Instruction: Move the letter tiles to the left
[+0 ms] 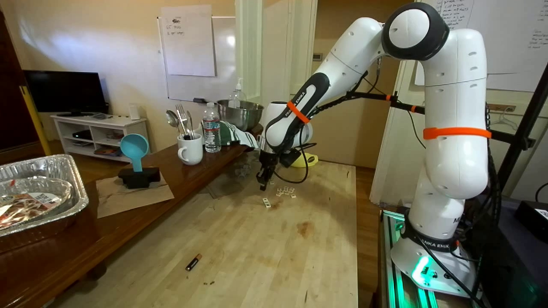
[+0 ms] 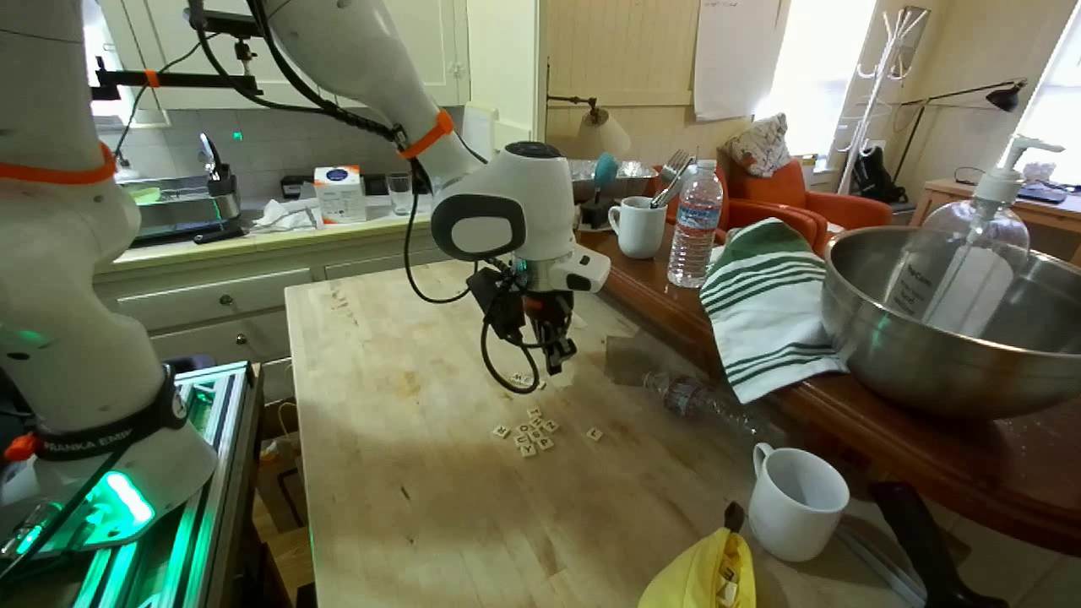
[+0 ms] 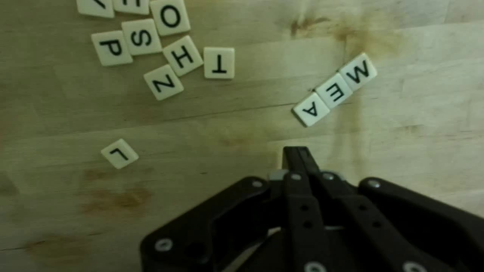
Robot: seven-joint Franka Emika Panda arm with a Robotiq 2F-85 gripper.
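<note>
The letter tiles are small pale squares on the light wood table. In the wrist view, three tiles, with E and A among them, form a slanted row (image 3: pixel 334 90) right of centre. A loose cluster of several tiles (image 3: pixel 141 37) lies at the upper left, and a lone L tile (image 3: pixel 120 153) below it. The row (image 1: pixel 266 202) and cluster (image 1: pixel 285 191) show in an exterior view; the cluster (image 2: pixel 532 435) and L tile (image 2: pixel 594 434) also show here. My gripper (image 3: pixel 297 149) is shut with nothing seen between its fingertips, above the table beside the row. It shows in both exterior views (image 1: pixel 262 187) (image 2: pixel 557 363).
A raised dark counter (image 1: pixel 171 167) borders the table, bearing a cutlery mug (image 1: pixel 190 149), water bottle (image 1: pixel 212 132) and steel bowl (image 2: pixel 946 363). A white mug (image 2: pixel 798 507), yellow pouch (image 2: pixel 697 574) and lying plastic bottle (image 2: pixel 688 395) are on the table. A battery (image 1: pixel 193 262) lies at the near end.
</note>
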